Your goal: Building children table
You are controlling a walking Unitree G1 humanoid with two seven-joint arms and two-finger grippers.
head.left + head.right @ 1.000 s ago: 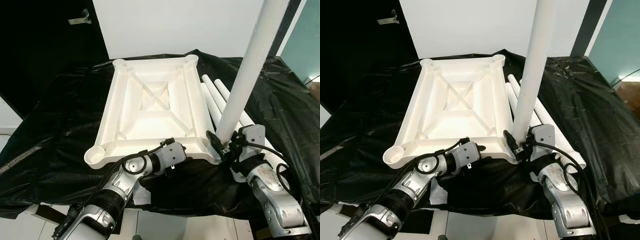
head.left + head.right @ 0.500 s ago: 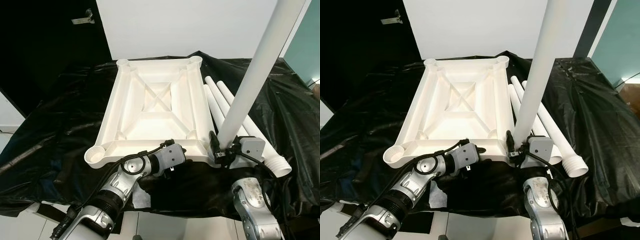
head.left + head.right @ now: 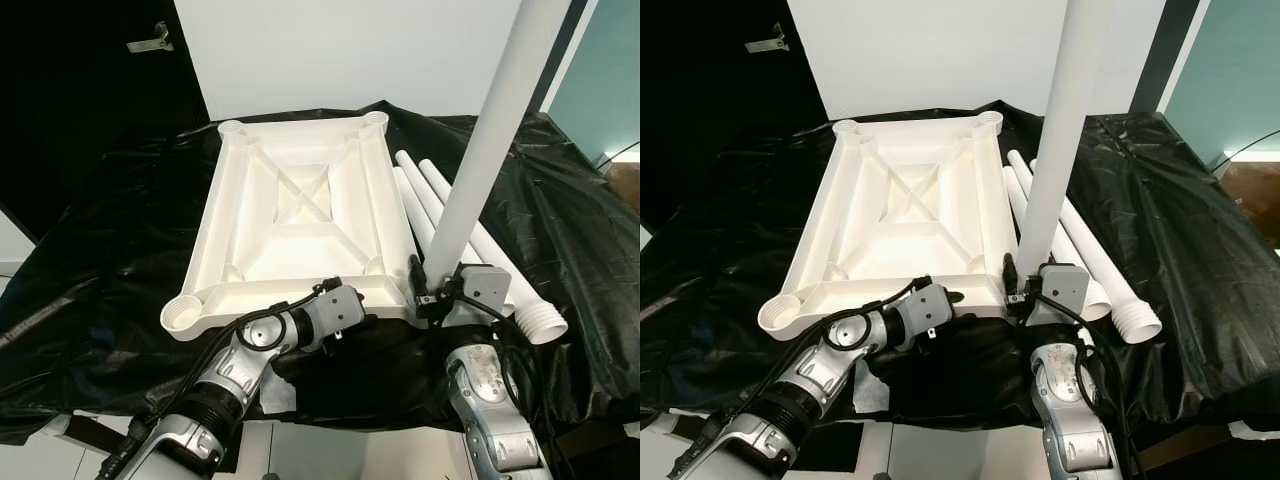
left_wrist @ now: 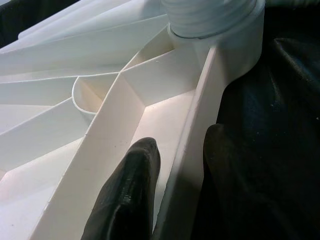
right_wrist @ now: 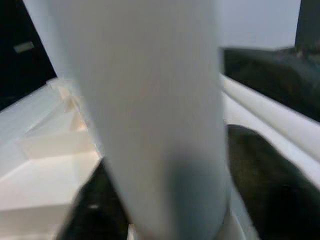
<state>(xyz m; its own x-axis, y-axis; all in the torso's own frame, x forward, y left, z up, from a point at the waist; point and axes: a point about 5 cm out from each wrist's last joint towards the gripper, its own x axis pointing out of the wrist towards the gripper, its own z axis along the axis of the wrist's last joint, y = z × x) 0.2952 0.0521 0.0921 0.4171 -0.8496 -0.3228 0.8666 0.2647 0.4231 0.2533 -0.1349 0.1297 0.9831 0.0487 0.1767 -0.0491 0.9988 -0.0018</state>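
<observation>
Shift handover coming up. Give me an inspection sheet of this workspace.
Surface: black plastic sheet, wrinkled, draped over the work area.
Job's things: white tabletop lying underside up; upright leg standing at its near right corner; spare legs lying beside its right edge.
Clutter: white paper scrap at the near edge.
Grippers: left gripper, jaws astride the tabletop's near rim; right gripper shut on the upright leg's base.
Cables: black cables along both wrists.
Surroundings: white wall, teal panel.
</observation>
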